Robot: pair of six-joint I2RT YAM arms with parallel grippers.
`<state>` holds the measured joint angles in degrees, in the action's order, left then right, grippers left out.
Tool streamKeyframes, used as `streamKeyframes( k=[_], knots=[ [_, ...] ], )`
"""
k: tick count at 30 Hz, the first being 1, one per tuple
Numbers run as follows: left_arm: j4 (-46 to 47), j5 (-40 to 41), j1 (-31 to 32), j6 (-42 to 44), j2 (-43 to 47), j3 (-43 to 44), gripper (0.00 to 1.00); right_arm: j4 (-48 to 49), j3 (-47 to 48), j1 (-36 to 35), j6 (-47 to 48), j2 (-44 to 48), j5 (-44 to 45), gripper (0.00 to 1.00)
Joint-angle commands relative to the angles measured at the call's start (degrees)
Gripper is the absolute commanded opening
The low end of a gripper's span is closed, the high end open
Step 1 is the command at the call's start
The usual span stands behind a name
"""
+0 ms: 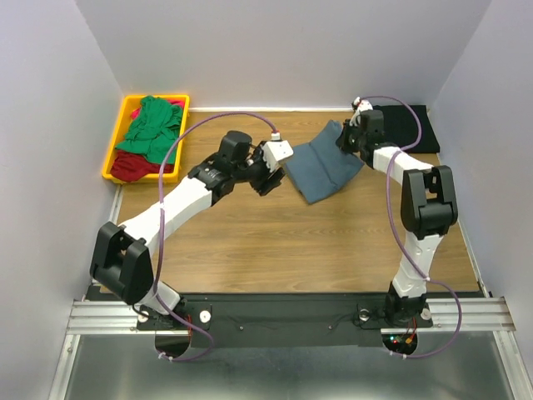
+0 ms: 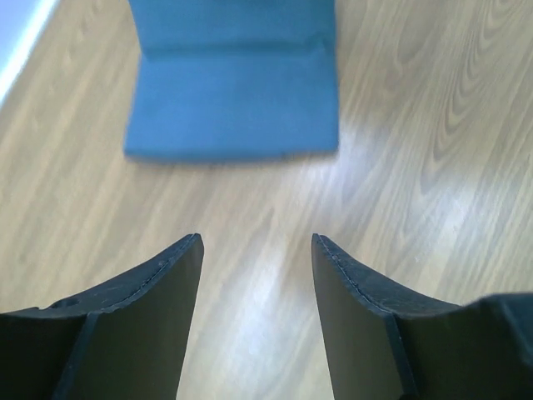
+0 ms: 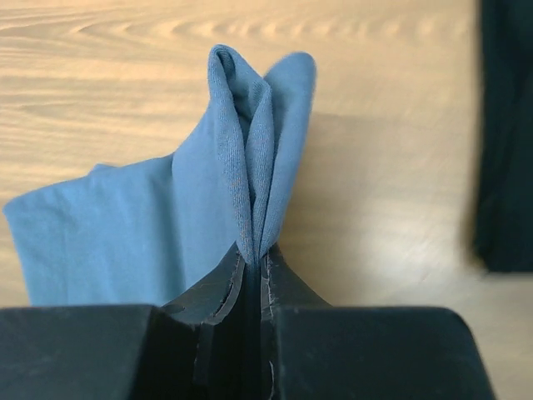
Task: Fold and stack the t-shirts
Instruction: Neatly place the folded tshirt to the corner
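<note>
Right jaws pinch the blue-grey t-shirt [image 3: 141,233] (by a bunched edge); left jaws gape, empty.

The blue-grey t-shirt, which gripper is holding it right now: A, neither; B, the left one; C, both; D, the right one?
D: the right gripper is shut on a bunched fold of the blue-grey t-shirt, while the left gripper stands open, short of the cloth.
</note>
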<state>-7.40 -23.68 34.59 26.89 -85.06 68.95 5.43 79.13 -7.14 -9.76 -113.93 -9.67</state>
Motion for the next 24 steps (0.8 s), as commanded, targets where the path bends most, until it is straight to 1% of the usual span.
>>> streamKeyframes(
  k=[1,2,7,9,13,20,24],
  knots=[
    [-1.4,2.6,-0.4,-2.7,4.2,-4.1,0.66,-2.6,9.2,1.0,13.5,-3.5,4.8,0.01],
    [-1.4,2.7,-0.4,-3.3,5.1,-4.7,0.97,-3.1,10.8,1.2,14.2,-4.1,5.0,0.01],
    [-1.2,3.5,-0.5,-6.9,6.5,-7.2,0.98,-6.6,20.8,3.4,18.0,-7.8,5.0,0.01],
    [-0.6,3.7,-0.5,-6.8,7.9,-9.0,0.98,-8.4,25.9,4.1,19.6,-10.1,5.6,0.01],
    [-0.6,5.5,-0.7,-6.1,9.3,-10.6,0.98,-9.3,31.8,4.8,22.1,-12.4,6.7,0.01],
    [-0.1,5.8,-0.7,-6.2,10.3,-12.3,0.99,-11.1,38.2,6.3,26.9,-14.0,7.5,0.0],
    [0.2,6.3,-0.8,-6.4,9.9,-12.2,0.98,-11.7,40.7,6.5,27.9,-14.2,7.6,0.0]
  ],
)
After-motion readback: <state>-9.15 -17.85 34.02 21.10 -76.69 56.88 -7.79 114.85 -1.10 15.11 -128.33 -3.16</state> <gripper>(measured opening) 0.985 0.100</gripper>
